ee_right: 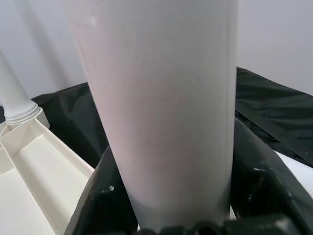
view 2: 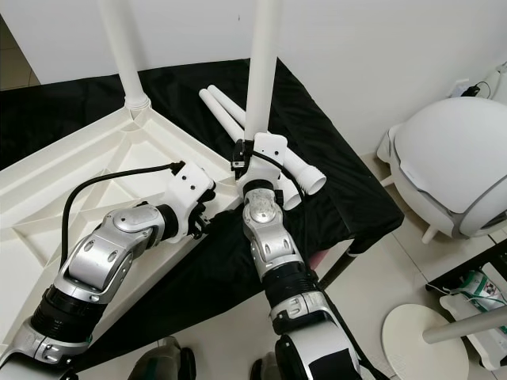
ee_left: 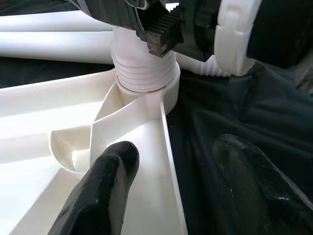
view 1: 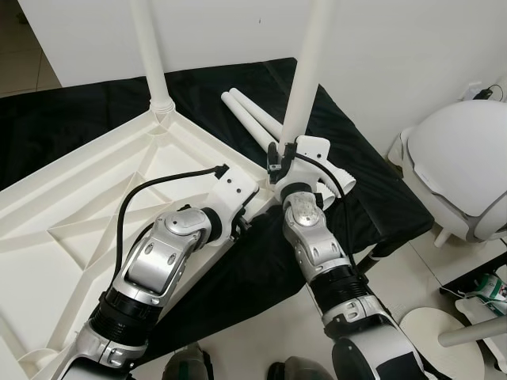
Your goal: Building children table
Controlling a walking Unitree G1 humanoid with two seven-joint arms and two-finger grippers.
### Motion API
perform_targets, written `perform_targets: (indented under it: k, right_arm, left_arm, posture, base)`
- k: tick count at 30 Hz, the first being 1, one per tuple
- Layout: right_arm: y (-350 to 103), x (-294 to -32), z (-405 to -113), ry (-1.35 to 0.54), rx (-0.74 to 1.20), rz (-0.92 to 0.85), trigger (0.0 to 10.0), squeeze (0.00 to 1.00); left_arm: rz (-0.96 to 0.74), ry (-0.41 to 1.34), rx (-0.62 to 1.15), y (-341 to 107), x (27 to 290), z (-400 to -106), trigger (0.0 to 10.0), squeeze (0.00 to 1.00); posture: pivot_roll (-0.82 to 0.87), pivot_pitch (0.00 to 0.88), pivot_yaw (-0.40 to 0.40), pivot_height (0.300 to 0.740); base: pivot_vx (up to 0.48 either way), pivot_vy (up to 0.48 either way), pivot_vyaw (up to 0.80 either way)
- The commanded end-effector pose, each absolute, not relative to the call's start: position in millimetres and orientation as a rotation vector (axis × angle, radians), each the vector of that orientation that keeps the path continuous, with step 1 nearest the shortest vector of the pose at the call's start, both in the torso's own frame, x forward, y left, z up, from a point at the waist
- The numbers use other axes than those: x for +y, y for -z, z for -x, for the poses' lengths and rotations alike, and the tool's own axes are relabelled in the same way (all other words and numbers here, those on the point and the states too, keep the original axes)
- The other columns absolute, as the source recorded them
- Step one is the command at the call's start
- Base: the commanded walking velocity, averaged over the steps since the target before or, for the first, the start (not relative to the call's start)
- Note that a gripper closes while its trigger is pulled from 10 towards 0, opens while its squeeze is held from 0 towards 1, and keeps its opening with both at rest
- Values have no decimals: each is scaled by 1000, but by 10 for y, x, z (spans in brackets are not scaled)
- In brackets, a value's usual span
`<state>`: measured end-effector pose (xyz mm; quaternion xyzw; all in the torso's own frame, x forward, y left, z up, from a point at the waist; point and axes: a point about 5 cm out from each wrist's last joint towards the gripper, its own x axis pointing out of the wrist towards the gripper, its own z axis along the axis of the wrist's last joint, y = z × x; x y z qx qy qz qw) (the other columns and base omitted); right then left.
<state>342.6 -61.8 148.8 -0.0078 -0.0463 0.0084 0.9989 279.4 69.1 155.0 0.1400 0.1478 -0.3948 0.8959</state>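
Right gripper (ee_right: 166,196) clamps an upright white leg (view 1: 305,71) at the upturned tabletop's (view 1: 71,214) corner; left gripper (ee_left: 181,186) spread open astride its rim.

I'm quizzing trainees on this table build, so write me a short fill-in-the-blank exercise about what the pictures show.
1. The right gripper is shut on an upright white ____.
2. The upside-down tabletop lies on a ____ cloth.
3. ____ loose legs lie on the cloth beside the tabletop.
4. The left gripper is ____, its fingers astride the tabletop's edge.

Missing words: leg; black; two; open
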Motion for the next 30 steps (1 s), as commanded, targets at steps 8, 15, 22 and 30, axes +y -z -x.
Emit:
perform_targets:
  k: [8,15,22,30]
  right_arm:
    - [-1234,-767,-3431,96,18,-40,10000,0]
    - [-1224,-794,-3442,109,22,-52,10000,0]
    - [-1257,-820,-3458,81,-3,-83,10000,1000]
    - [-1301,-864,-3477,38,-43,-110,10000,1000]
  left_arm:
    - [-306,779,295,-1577,700,-2839,10000,0]
    - [-307,778,294,-1578,699,-2838,10000,0]
    - [-305,781,294,-1574,689,-2830,10000,0]
    - [-305,786,292,-1576,672,-2835,10000,0]
  posture:
    - [-24,0,-14,740]
    - [-20,0,-16,740]
    - [-22,0,-16,740]
    - [-26,0,-17,740]
  base:
    - [0,0,0]
    - [0,0,0]
    - [0,0,0]
    - [0,0,0]
